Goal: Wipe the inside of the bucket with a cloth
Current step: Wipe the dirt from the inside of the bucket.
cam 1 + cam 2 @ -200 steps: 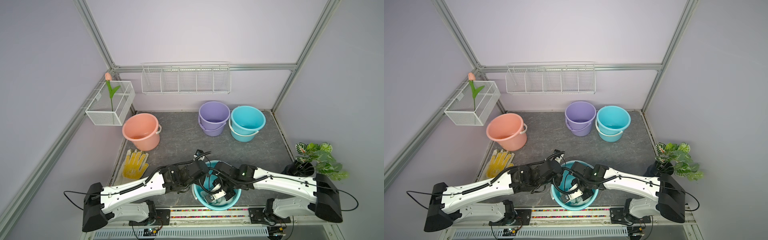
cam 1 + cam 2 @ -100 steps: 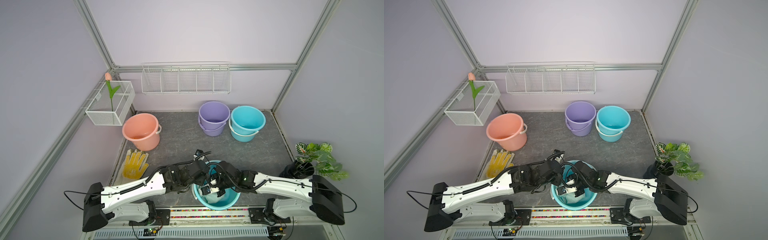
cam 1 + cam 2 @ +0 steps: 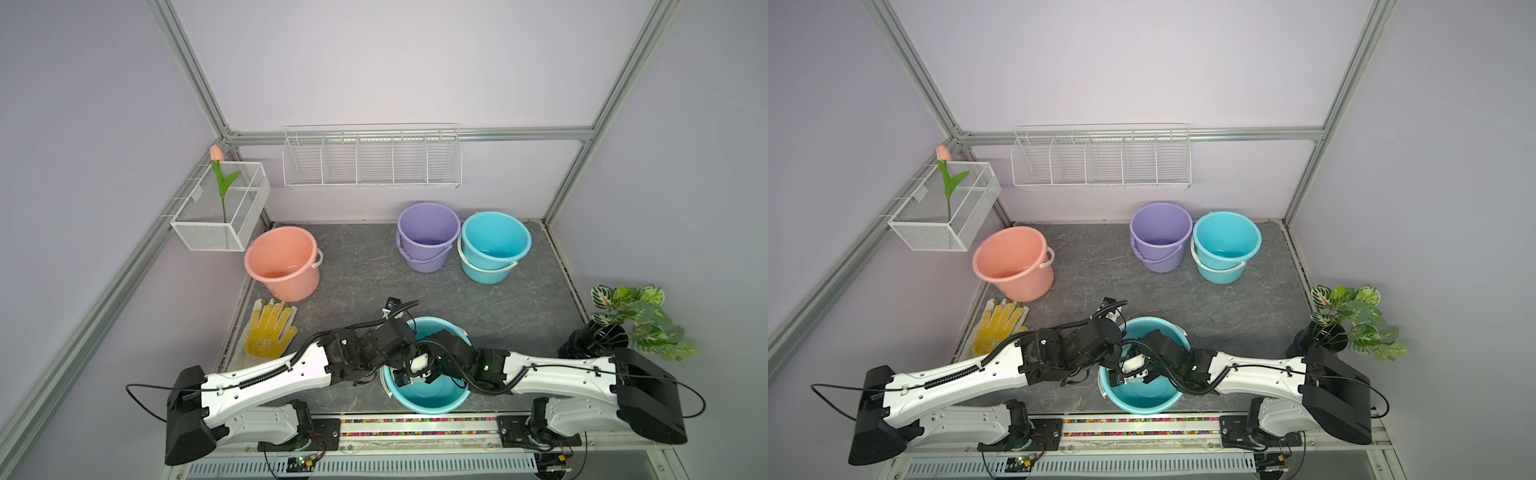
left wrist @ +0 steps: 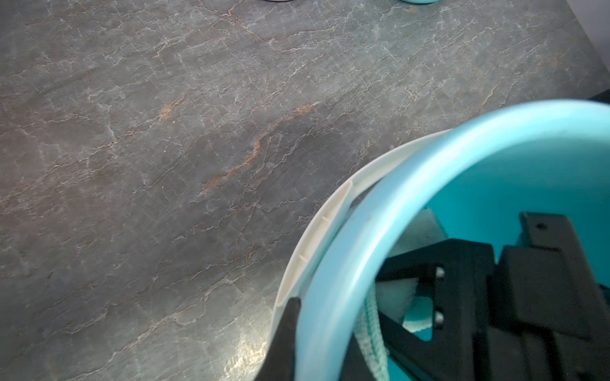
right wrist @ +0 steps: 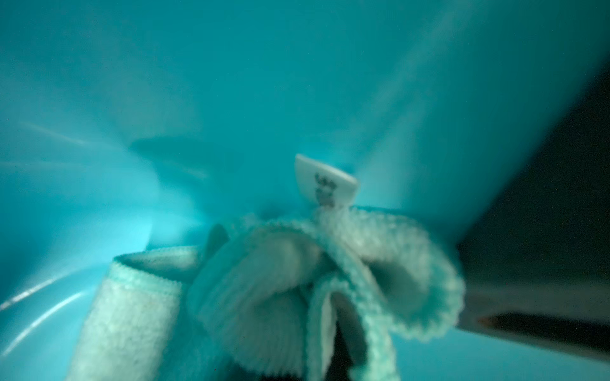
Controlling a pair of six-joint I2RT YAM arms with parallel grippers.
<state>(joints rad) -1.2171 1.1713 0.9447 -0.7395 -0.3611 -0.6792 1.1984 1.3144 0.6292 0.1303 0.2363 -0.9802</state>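
- The cloth (image 5: 264,280) sits bunched inside the teal bucket (image 3: 432,399), close to its inner wall. Only the right wrist view shows its folds and white label (image 5: 325,184).
- The right gripper (image 3: 404,376) reaches into the bucket with its jaws pressed together on the cloth. In its own view the fingers are mostly buried in the folds.
- The left gripper (image 4: 317,343) pinches the bucket's rim, one finger outside and one inside. This is plain only in the left wrist view.
- In both top views the arms cover the cloth.
- A yellow-dotted glove (image 3: 270,328) lies near the bucket on the left arm's side, and a pink bucket (image 3: 282,262) stands beyond the glove.
- The right wrist view is blurred, so the label's print is unreadable.
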